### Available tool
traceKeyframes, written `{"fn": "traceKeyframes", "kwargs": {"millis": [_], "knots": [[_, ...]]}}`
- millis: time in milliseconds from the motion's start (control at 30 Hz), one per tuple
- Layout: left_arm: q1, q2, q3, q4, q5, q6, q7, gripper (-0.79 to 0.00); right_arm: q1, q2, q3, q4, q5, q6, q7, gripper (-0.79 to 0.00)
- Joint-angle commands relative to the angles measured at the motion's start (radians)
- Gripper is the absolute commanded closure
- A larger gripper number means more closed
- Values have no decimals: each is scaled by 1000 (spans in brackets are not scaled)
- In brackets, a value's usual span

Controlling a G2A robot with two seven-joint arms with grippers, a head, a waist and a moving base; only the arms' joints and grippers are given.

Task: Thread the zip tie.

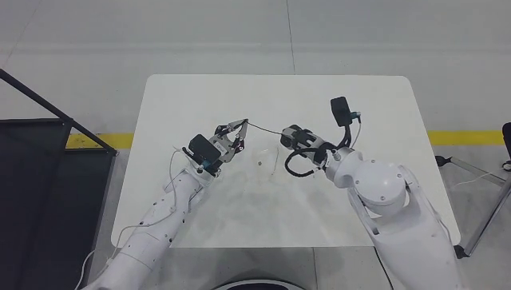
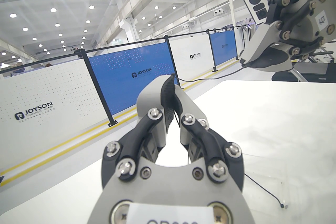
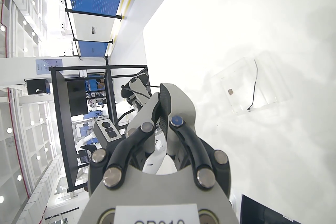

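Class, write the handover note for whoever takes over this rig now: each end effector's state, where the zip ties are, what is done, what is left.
Left end effector: shut on one end of the zip tie.
Right end effector: shut on the other end.
The tie spans between them above the table; a spare zip tie lies in the clear tray.
Done: tie held at both ends.
Left: no loop visible; feed the tail through the head.

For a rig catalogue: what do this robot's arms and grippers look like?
The left arm and right arm are smooth white shells. The left gripper and right gripper share silver fingers, ribbed black pads, black links with round bolts and a white label.
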Motion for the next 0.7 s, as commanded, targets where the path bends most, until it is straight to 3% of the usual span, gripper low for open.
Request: {"fn": "traceKeyframes", "kwargs": {"millis": [0,667], "knots": [[0,0,0,0,0,0,0,0,-2,0,1,-1,-1,-1,1,0],[0,0,0,0,0,0,0,0,-7,0,7,-4,-11,0,12,0]]}}
